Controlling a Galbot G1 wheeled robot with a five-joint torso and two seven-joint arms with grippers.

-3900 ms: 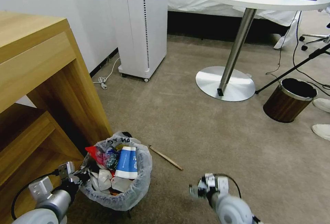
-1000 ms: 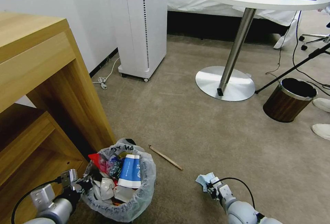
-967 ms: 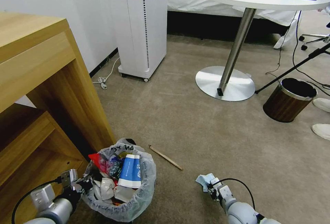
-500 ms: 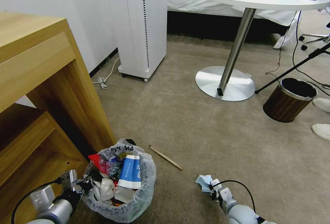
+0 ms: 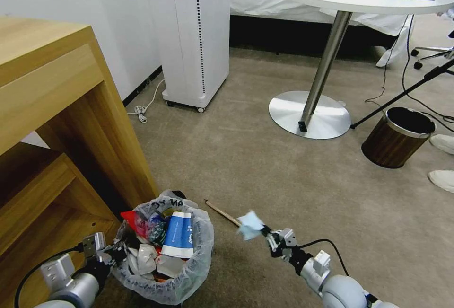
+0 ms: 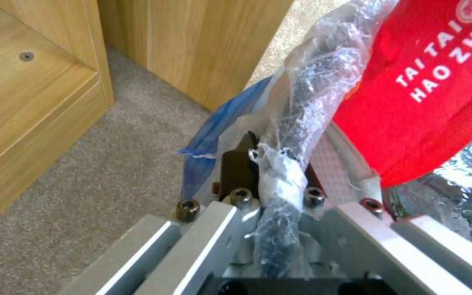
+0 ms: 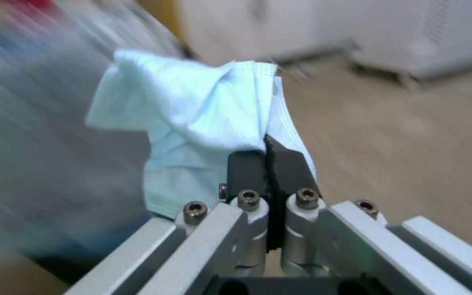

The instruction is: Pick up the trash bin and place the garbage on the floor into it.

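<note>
Blue mask (image 5: 249,225), soft and featherlight, is dangling from the right gripper (image 5: 270,240), pinched at one fold; the left gripper (image 5: 115,252) is clamping the trash bin (image 5: 189,270) rim's near-left edge.

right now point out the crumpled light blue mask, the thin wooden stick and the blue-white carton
crumpled light blue mask (image 5: 249,225), head view, middle of the cloth
thin wooden stick (image 5: 218,211), head view, mid-shaft
blue-white carton (image 5: 178,234), head view, blue side

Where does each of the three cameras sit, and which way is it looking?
Head: up high, facing forward and down at the floor; both arms show.
Left wrist: behind the left gripper, clamped on the trash bin rim.
Right wrist: behind the right gripper, pinching the blue mask.
Shared: head view also shows bin, mask, both grippers.
</note>
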